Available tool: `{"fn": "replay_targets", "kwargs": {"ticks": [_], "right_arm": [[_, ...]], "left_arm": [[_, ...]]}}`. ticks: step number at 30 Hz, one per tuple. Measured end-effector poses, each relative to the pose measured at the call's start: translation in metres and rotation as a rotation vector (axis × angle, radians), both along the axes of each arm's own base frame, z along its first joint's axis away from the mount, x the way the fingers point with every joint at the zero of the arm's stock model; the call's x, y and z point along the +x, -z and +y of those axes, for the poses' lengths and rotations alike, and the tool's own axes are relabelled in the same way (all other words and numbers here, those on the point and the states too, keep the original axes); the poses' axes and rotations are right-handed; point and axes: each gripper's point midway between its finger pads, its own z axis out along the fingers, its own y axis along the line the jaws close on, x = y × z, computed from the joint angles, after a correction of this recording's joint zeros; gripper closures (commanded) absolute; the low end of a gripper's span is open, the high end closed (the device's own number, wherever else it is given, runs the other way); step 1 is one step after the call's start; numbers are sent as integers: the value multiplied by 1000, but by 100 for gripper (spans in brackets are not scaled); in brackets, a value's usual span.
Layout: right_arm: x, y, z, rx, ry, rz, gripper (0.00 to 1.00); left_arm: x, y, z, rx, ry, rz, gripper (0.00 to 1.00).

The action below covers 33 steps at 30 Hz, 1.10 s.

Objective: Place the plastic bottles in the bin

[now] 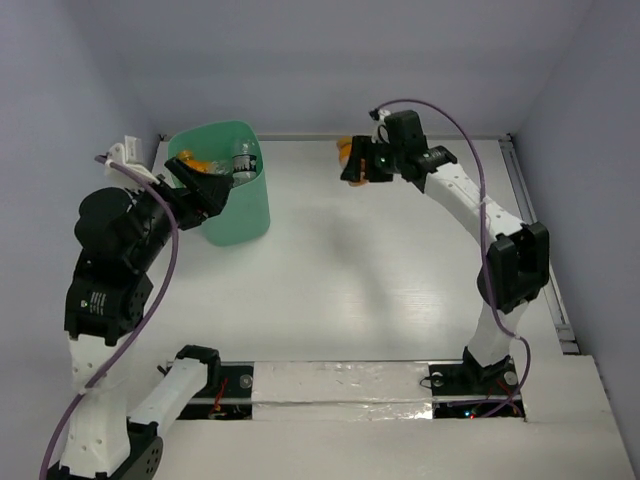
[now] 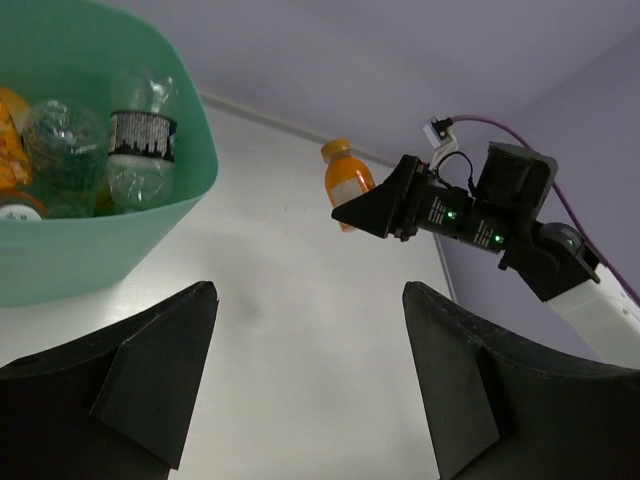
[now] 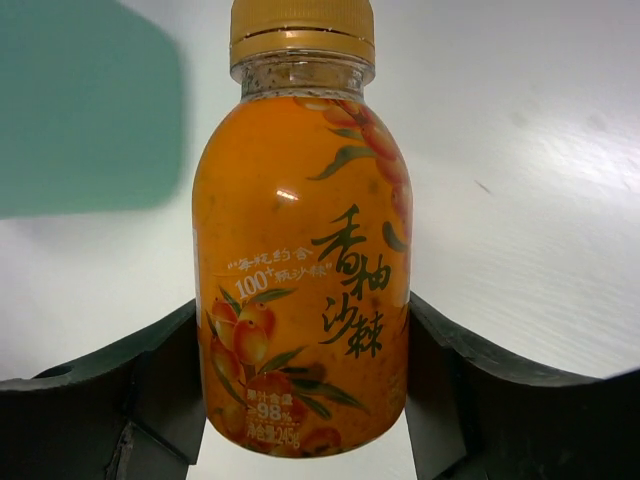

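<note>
White table (image 1: 350, 290), lilac walls (image 1: 300, 60); R gripper (image 1: 352, 165) clamps orange bottle (image 3: 300, 260), prob. airborne.

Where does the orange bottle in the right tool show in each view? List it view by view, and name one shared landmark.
Top external: orange bottle at upper middle, mostly hidden behind the right tool.
Left wrist: above centre, to the right of the bin.
Right wrist: fills the centre, flanked by the tool.
Shared landmark: the bin, left of the bottle in every view.
</note>
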Motion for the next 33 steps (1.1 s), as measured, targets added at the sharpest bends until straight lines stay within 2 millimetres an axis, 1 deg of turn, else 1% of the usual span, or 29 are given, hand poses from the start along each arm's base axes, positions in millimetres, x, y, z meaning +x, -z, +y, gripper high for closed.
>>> {"fn": "replay_targets", "kwargs": {"ticks": [2,3,4,5,6,7,8,9,10,11,12,13,15,16,17,19,20,22,23,25,26,29,31,33], "right_arm": [[-4,-49,29,60,-49,-79,49],[-5,-74,46,94,-77,-128,49],[-10,-105,69,140,-113,-181,49],[-17,-131,89,181,-151,-225,48],[-24,-151,107,220,-182,-259,48],[-36,-174,129,267,-222,-292,48],[-46,-191,146,305,-253,-316,48],[-56,-203,163,342,-283,-327,48],[-66,-214,182,378,-312,-336,48],[-73,-219,198,410,-335,-336,46],[-81,-221,213,436,-357,-324,44],[-84,-219,227,459,-366,-307,42],[-84,-214,251,501,-373,-281,39],[-82,-207,261,518,-368,-260,37],[-78,-197,269,530,-357,-231,32],[-71,-181,281,555,-332,-181,27],[-65,-171,286,562,-309,-156,22],[-58,-158,292,572,-275,-121,16],[-55,-152,293,572,-259,-109,11],[-50,-150,294,585,-233,-93,6],[-49,-152,293,594,-223,-90,3],[-48,-167,294,638,-213,-104,1],[-50,-177,293,660,-215,-117,1],[-52,-184,289,667,-211,-123,5]], "left_arm": [[-5,-19,3,-3,-14,-40,25],[-8,-29,5,-7,-20,-62,20],[-11,-37,6,-10,-24,-83,18],[-15,-45,6,-16,-28,-101,17],[-18,-52,7,-20,-30,-116,7],[-21,-59,8,-24,-34,-133,5],[-25,-66,9,-31,-39,-151,4],[-29,-73,11,-37,-47,-169,1],[-33,-79,12,-41,-50,-185,1],[-37,-86,13,-47,-55,-201,1],[-40,-90,14,-52,-55,-213,1],[-42,-93,15,-55,-59,-223,1],[-46,-96,16,-62,-62,-232,1],[-47,-95,17,-63,-66,-231,1],[-48,-94,18,-64,-67,-232,1],[-48,-90,16,-64,-61,-221,1],[-47,-87,15,-63,-59,-214,1],[-45,-82,15,-59,-62,-199,1],[-44,-80,14,-56,-63,-192,1],[-42,-77,13,-51,-63,-182,1],[-42,-76,13,-49,-64,-180,1],[-41,-75,15,-47,-73,-179,1],[-41,-75,16,-46,-80,-179,1],[-41,-75,18,-43,-88,-181,1]]}}
